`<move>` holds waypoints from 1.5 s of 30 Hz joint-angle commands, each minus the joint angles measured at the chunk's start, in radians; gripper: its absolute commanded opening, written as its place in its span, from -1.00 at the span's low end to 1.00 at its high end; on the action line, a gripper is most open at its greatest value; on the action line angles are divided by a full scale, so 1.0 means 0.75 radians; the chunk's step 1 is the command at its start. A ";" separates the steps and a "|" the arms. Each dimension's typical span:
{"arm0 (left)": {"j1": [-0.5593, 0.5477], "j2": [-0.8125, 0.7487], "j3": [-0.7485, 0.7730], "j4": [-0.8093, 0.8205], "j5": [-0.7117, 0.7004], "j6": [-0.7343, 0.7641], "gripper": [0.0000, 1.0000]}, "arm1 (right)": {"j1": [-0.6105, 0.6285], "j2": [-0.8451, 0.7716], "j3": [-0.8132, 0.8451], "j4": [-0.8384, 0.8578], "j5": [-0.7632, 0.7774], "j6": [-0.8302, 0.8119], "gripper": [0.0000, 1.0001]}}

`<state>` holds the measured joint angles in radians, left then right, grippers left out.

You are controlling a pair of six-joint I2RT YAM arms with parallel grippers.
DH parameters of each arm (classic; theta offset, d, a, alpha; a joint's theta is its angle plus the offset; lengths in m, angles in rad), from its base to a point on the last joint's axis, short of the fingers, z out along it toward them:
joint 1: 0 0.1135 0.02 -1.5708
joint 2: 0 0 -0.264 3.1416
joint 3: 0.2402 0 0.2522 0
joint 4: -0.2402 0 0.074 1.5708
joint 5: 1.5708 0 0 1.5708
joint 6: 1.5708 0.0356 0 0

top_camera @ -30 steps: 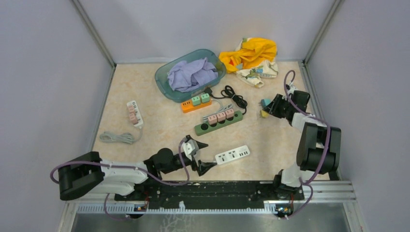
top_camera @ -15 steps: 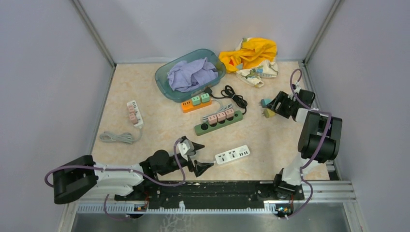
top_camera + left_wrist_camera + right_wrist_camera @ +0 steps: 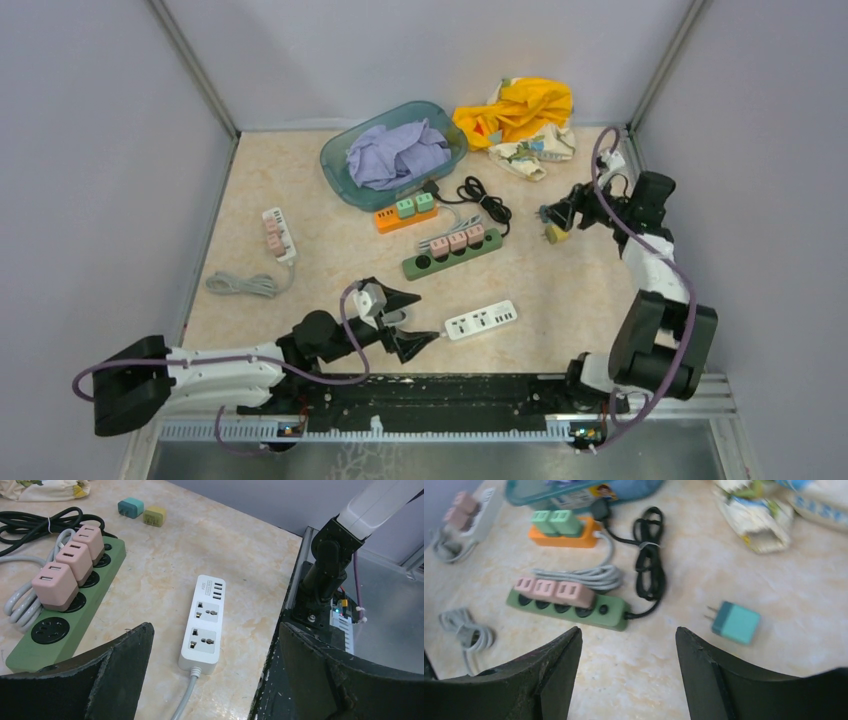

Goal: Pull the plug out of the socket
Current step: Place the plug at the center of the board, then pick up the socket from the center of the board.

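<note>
Three pink plugs (image 3: 554, 590) stand in the green socket strip (image 3: 611, 617); these plugs (image 3: 70, 562) and the strip (image 3: 65, 630) also show in the left wrist view. My right gripper (image 3: 628, 630) hangs open above bare table, nothing between its fingers. A loose teal plug (image 3: 735, 622) lies just right of it. My left gripper (image 3: 215, 630) is wide open and empty, raised beside a white socket strip (image 3: 207, 622) with no plugs in it. Farther off lie the teal plug (image 3: 131, 507) and a yellow plug (image 3: 155, 516).
An orange strip (image 3: 405, 218) with two green plugs sits by a teal basket (image 3: 340, 165) of lilac cloth. A black coiled cable (image 3: 649, 560) lies beside it. A white strip with pink plugs (image 3: 278, 233), a grey cable coil (image 3: 240, 285) and yellow cloth (image 3: 520, 105) are also there.
My right gripper went from shut to open and its arm rose. The left arm rose and drew back a little, jaws still wide.
</note>
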<state>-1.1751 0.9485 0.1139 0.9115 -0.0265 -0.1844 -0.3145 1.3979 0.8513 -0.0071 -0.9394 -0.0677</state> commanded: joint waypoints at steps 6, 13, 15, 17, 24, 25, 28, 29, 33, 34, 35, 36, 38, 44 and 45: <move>0.027 -0.130 0.205 -0.414 -0.086 -0.189 1.00 | 0.497 -0.364 0.070 -1.018 -0.255 -1.500 0.71; 0.033 -0.129 0.265 -0.535 -0.157 -0.298 1.00 | 0.856 -0.421 -0.175 -1.039 -0.207 -1.814 0.96; 0.033 -0.118 0.267 -0.555 -0.201 -0.313 1.00 | 0.972 -0.411 -0.222 -0.961 -0.104 -1.767 0.98; 0.035 -0.108 0.275 -0.587 -0.250 -0.325 1.00 | 1.062 -0.396 -0.256 -0.862 0.000 -1.703 0.98; 0.036 -0.079 0.338 -0.902 -0.439 -0.324 1.00 | 1.263 -0.281 -0.275 -0.687 0.252 -1.551 0.94; 0.035 -0.075 0.340 -0.944 -0.459 -0.322 1.00 | 1.287 -0.269 -0.279 -0.662 0.278 -1.529 0.94; 0.036 -0.072 0.334 -1.009 -0.497 -0.323 1.00 | 1.350 -0.211 -0.277 -0.596 0.387 -1.456 0.90; 0.035 -0.074 0.327 -1.014 -0.508 -0.320 0.99 | 1.367 -0.185 -0.271 -0.586 0.419 -1.441 0.87; 0.036 -0.089 0.312 -1.013 -0.550 -0.292 0.99 | 1.425 -0.088 -0.237 -0.594 0.489 -1.408 0.68; 0.035 -0.090 0.311 -1.012 -0.564 -0.281 0.98 | 1.438 -0.074 -0.233 -0.594 0.503 -1.404 0.63; 0.036 -0.094 0.309 -1.010 -0.584 -0.273 0.97 | 1.447 -0.067 -0.230 -0.594 0.510 -1.401 0.58; 0.035 -0.098 0.307 -1.005 -0.601 -0.268 0.96 | 1.453 -0.060 -0.229 -0.592 0.511 -1.397 0.54; 0.036 -0.114 0.283 -0.963 -0.623 -0.247 0.95 | 1.454 -0.053 -0.229 -0.591 0.511 -1.391 0.45; 0.035 -0.156 0.207 -0.785 -0.663 -0.161 0.93 | 1.456 -0.019 -0.207 -0.615 0.502 -1.387 0.15; 0.036 -0.159 0.205 -0.776 -0.661 -0.153 0.93 | 1.456 -0.012 -0.199 -0.623 0.504 -1.385 0.07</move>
<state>-1.1538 0.8543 0.2874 0.2340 -0.4885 -0.3550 0.7650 1.3716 0.6464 -0.4698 -0.5602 -1.1210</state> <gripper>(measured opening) 0.966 0.590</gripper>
